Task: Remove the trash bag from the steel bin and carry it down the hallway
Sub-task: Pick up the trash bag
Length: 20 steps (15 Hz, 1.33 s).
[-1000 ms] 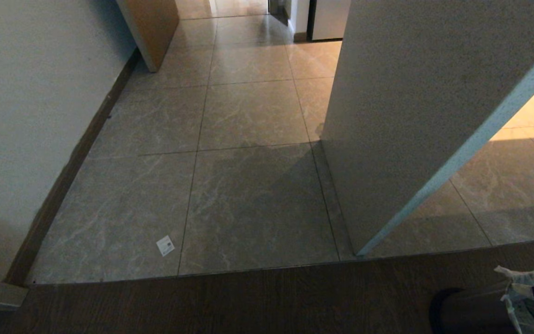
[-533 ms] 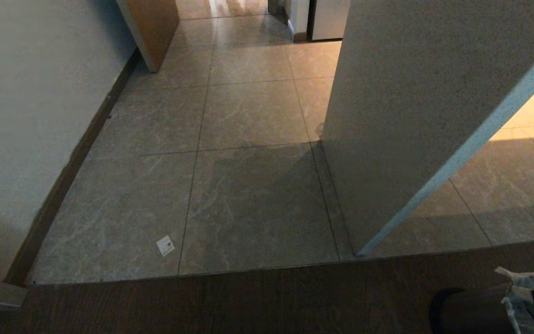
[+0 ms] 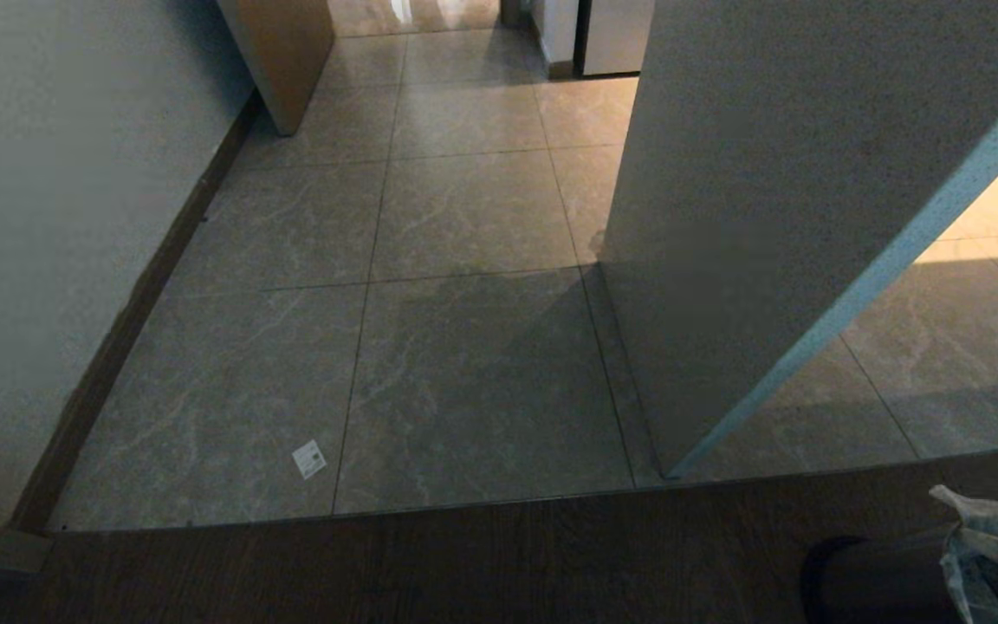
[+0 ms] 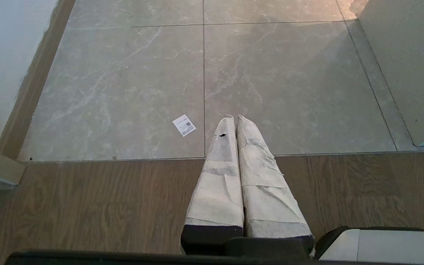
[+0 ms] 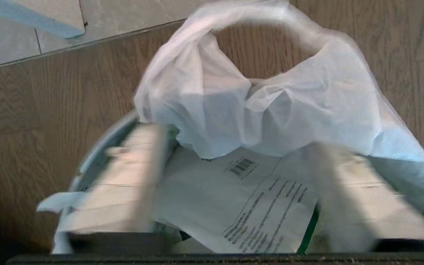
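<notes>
Fingers of the right gripper (image 5: 230,176) stand apart, straddling the trash bag (image 5: 271,110) above the steel bin (image 3: 871,581), not yet clamped on anything. Printed paper (image 5: 256,206) shows beneath the bag's bunched top. Thin film like this looks light, soft and slippery, and likely tears under a sharp pull; the gathered, looped handle at the top seems the best place to pinch. Bin and bag sit on wood flooring (image 3: 378,572) at the robot's right, short of the tiled hallway (image 3: 464,217). Parked over the floor, the left gripper (image 4: 234,119) has its fingers pressed together, empty.
</notes>
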{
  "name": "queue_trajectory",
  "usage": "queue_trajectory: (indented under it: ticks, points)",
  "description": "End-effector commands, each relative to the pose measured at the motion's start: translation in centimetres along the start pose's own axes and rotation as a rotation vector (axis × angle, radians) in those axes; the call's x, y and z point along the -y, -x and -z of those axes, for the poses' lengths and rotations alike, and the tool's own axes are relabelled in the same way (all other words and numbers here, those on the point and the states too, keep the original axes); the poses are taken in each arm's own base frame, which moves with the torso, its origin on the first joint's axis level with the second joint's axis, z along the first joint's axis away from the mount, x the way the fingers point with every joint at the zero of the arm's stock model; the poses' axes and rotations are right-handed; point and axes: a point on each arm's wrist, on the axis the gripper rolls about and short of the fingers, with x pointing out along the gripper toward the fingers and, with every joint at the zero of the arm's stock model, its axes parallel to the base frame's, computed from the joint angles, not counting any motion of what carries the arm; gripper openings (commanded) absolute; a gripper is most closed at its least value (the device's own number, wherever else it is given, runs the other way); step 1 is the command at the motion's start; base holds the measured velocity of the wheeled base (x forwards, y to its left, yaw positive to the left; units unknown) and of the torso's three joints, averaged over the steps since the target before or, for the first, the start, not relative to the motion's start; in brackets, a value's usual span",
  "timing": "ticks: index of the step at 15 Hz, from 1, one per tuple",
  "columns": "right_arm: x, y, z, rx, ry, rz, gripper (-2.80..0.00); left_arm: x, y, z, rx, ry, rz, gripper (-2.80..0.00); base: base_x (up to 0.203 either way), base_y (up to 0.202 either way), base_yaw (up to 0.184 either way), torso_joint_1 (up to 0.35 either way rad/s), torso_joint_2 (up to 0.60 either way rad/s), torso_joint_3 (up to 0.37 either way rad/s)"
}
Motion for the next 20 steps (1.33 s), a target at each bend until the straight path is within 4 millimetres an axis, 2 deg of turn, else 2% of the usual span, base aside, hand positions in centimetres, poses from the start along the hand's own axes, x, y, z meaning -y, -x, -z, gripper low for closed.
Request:
queue_trajectory:
  ticks: [1, 9, 12, 15, 17, 20]
  points:
    - [0.0, 0.0, 0.2, 0.000, 0.002, -0.002, -2.80, 0.0, 0.0, 0.0, 0.000, 0.001, 0.000, -2.80, 0.000, 0.000, 0.000, 0.000, 0.00, 0.000]
    - [-0.4, 0.5, 0.1, -0.001, 0.000, -0.001, -2.80, 0.0, 0.0, 0.0, 0.000, 0.001, 0.000, -2.80, 0.000, 0.000, 0.000, 0.000, 0.00, 0.000]
    - [-1.7, 2.6, -1.2, 0.005, 0.009, 0.014, -2.80, 0.0, 0.0, 0.0, 0.000, 0.001, 0.000, -2.80, 0.000, 0.000, 0.000, 0.000, 0.00, 0.000]
    - [-3.8, 5.7, -2.9, 0.004, 0.016, 0.037, -2.80, 0.0, 0.0, 0.0, 0.000, 0.001, 0.000, -2.80, 0.000, 0.000, 0.000, 0.000, 0.00, 0.000]
    - [-5.3, 7.3, -3.3, -0.013, 0.006, 0.045, -2.80, 0.0, 0.0, 0.0, 0.000, 0.001, 0.000, -2.80, 0.000, 0.000, 0.000, 0.000, 0.00, 0.000]
    - [-5.7, 8.0, -3.5, -0.083, 0.002, 0.121, -2.80, 0.0, 0.0, 0.0, 0.000, 0.001, 0.000, -2.80, 0.000, 0.000, 0.000, 0.000, 0.00, 0.000]
